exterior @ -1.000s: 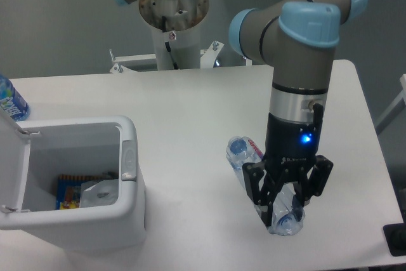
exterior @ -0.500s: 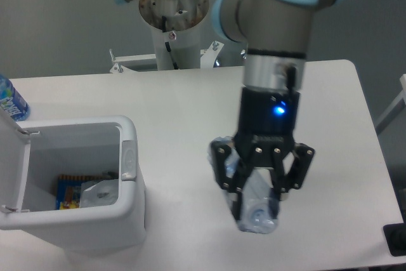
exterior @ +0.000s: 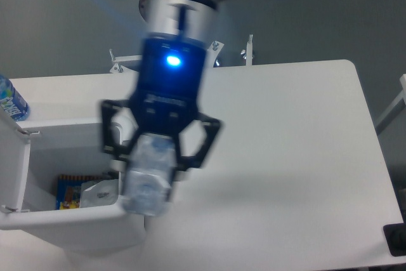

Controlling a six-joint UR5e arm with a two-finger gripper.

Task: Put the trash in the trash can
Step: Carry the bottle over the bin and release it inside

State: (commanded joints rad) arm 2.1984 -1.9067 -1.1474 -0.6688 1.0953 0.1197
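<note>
Clear plastic bottle (exterior: pixel 148 179), crumpled and pale, blurred by motion; label lettering not legible. Held lengthwise and tilted, lower end toward the camera, clamped between the dark fingers (exterior: pixel 202 141) of the gripper (exterior: pixel 155 150). Raised off the table (exterior: pixel 285 157), overlapping the right front corner of the trash can (exterior: pixel 70 220) in this view; whether directly above the opening cannot be told.

Boxy white bin with rounded corners, standing at the left front of the table, lid (exterior: pixel 11 163) swung open to the left. Inside, near the front wall: a crumpled white carton (exterior: pixel 100 193) beside a blue and yellow wrapper (exterior: pixel 66 191). Right rim and latch tab hidden behind gripper and bottle.

Blue-labelled bottle (exterior: pixel 11 99) upright at the far left edge of the table, behind the lid, well apart from the gripper.

White tabletop bare to the right of the gripper as far as the right and front edges. Grey robot base column behind, at the rear table edge, mostly covered by the wrist with its lit blue lamp (exterior: pixel 171 61).
</note>
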